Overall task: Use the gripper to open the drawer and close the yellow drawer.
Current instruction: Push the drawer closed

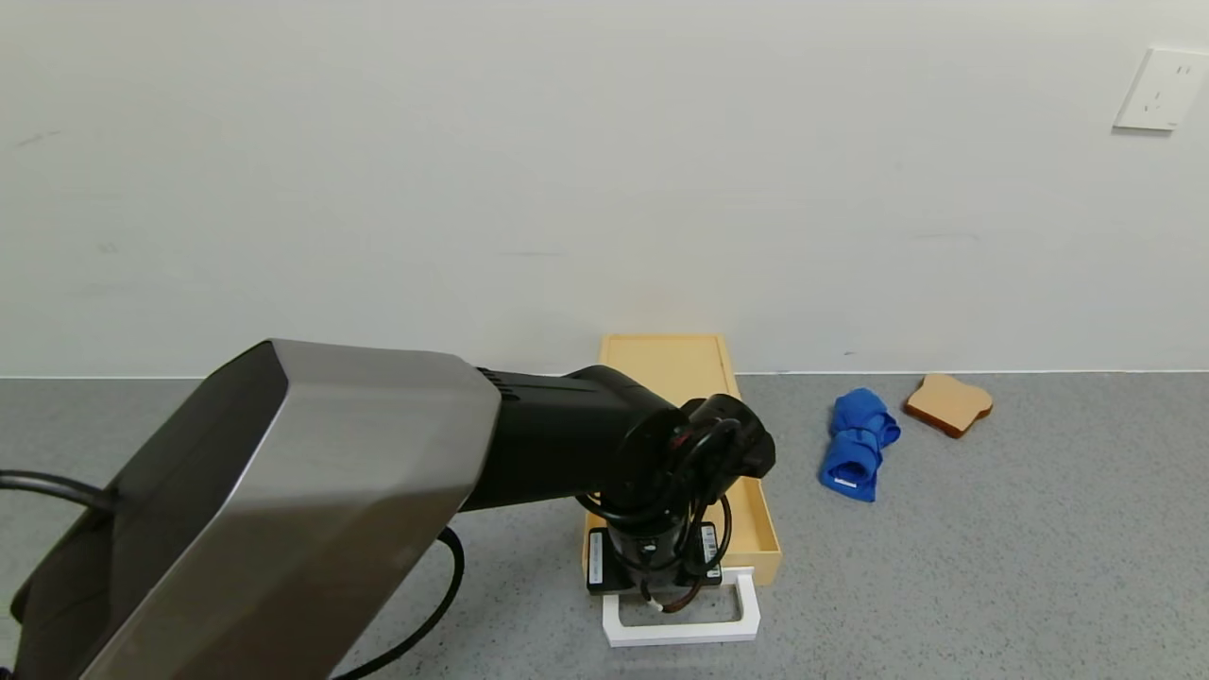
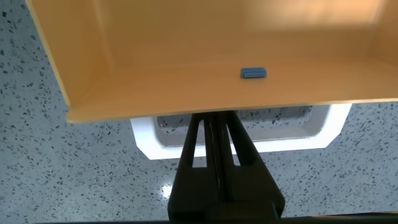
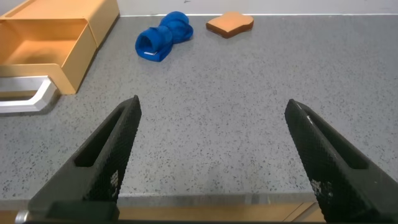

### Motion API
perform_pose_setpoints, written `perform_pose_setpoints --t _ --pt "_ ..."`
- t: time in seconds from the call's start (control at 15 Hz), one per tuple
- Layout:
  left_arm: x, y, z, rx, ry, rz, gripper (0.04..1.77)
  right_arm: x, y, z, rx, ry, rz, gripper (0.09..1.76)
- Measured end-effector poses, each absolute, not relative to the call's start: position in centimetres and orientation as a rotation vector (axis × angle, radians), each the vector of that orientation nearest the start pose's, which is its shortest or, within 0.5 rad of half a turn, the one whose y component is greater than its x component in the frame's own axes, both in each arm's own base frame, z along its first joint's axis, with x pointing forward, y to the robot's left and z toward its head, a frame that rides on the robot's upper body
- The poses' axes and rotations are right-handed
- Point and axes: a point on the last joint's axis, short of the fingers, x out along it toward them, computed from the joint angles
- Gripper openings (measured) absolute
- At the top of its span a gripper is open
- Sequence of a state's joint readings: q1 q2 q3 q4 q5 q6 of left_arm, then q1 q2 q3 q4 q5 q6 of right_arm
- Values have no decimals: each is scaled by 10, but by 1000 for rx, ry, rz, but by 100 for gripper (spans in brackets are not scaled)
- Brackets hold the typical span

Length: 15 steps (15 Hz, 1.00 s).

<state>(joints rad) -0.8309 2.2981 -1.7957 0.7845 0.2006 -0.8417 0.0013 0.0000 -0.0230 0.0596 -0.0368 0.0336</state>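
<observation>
The pale yellow drawer [image 1: 672,370] stands against the wall, its tray [image 1: 761,529] slid out toward me and its white loop handle [image 1: 680,631] at the front. My left gripper [image 1: 661,593] points down at that handle. In the left wrist view the left gripper [image 2: 214,118] is shut, fingers pressed together, reaching inside the handle [image 2: 149,140] loop just below the tray's front wall [image 2: 186,93]; the tips are hidden under that wall. A small blue tab [image 2: 253,73] lies in the tray. My right gripper [image 3: 212,106] hangs open over bare table, apart from the drawer [image 3: 81,56].
A rolled blue cloth [image 1: 858,444] and a slice of bread [image 1: 947,404] lie to the right of the drawer. A white wall socket [image 1: 1160,90] is high on the right. The table's front edge [image 3: 205,200] runs just below the right gripper.
</observation>
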Motion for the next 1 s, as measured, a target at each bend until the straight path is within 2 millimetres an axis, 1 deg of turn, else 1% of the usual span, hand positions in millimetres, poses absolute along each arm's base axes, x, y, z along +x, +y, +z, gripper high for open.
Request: perform_pose_setpoints --t 1.0 --pt "314 -301 115 -90 1162 -46 11 -25 -1 76 33 36 -36 170"
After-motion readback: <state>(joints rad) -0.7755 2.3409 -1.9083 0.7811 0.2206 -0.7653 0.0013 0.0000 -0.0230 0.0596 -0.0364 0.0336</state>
